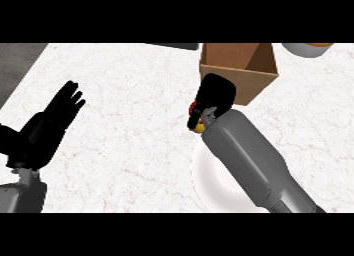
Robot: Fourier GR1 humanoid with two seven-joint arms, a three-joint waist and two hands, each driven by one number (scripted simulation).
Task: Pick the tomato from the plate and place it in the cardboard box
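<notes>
My right hand (213, 97) hovers over the counter between the white plate (209, 175) and the cardboard box (239, 70), its fingers curled round the tomato (197, 108). Only a red sliver of the tomato with a yellow patch below it peeks out at the hand's left side. The open brown box stands just beyond the hand at the top centre. The right forearm covers much of the plate. At the left, my left hand (51, 122) rests open with fingers pointing up, holding nothing.
A white and orange object (307, 48) is cut off by the top right edge. A dark strip (172, 46) lies at the top left of the box. The counter's grey edge (10, 70) runs along the upper left.
</notes>
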